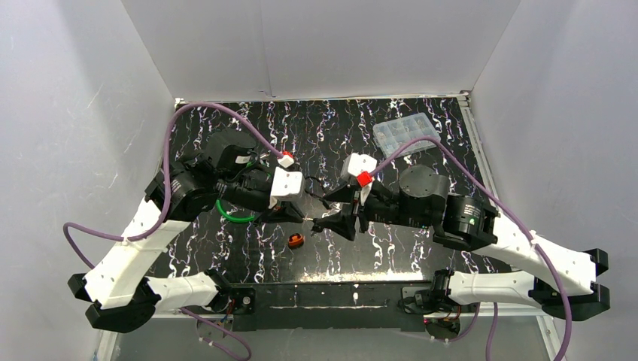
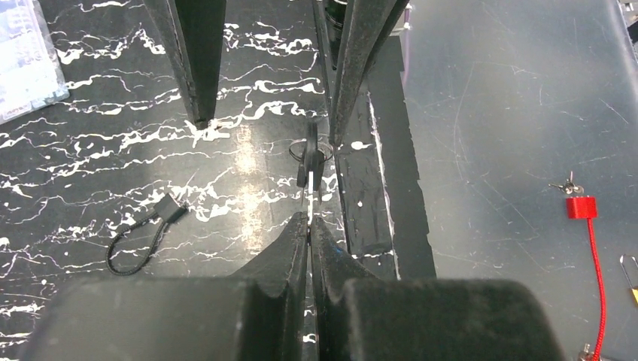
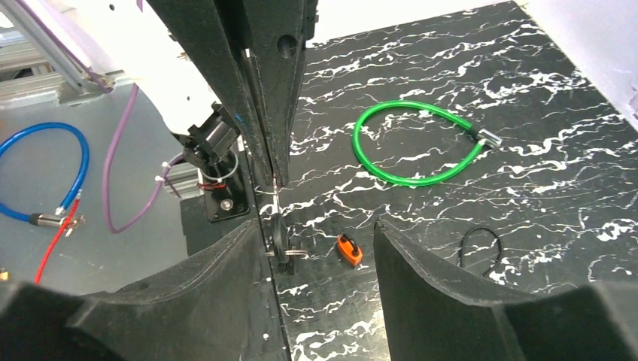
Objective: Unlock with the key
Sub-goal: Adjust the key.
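Two arms meet nose to nose over the middle of the bench (image 1: pixel 391 252). Farthest left in the top view, a green cable loop (image 1: pixel 226 213) (image 3: pixel 356 141) lies flat on the bench, partly under the left arm. Next comes the left tool (image 1: pixel 299 216) (image 2: pixel 309 220) (image 3: pixel 274 174), its fingers pressed together on the thin metal blade of the key (image 2: pixel 310 154) (image 3: pixel 280 239). The key's black head and its wire ring stick out beyond the fingertips, pointing toward the other arm. Just nearer the arm bases than the two tools, a small orange object (image 1: pixel 296 241) (image 3: pixel 347 250) rests on the bench, near the key but apart from it. The right tool (image 1: pixel 320 213) (image 2: pixel 265 129) (image 3: pixel 316 226) faces the left one with its fingers spread wide and nothing held. The key's head sits in the gap between them, close beside one finger; whether it touches that finger cannot be told. In the left wrist view a short black cord loop (image 2: pixel 171 210) lies on the bench by itself, off to one side of both tools. Farthest right in the top view, toward the back corner, a clear plastic box (image 1: pixel 406 134) (image 2: pixel 19 60) sits on the bench, well apart from the arms
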Action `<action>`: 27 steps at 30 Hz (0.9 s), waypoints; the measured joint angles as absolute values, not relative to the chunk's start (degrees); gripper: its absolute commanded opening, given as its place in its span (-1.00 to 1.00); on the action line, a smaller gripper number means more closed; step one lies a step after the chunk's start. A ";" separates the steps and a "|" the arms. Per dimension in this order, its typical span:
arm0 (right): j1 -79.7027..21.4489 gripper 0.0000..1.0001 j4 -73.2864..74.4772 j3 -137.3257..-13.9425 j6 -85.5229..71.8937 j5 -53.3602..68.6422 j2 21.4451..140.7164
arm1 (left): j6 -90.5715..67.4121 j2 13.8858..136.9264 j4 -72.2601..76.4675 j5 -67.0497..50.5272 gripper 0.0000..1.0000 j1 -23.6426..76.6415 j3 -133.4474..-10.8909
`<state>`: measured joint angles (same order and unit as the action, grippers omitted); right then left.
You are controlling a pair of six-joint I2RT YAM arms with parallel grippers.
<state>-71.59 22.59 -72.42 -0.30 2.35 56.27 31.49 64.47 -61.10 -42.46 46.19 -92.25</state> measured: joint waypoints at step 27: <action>-71.33 0.18 19.31 -69.92 -4.36 4.96 55.85 | 32.82 65.54 -65.06 -42.46 -1.00 46.19 -92.67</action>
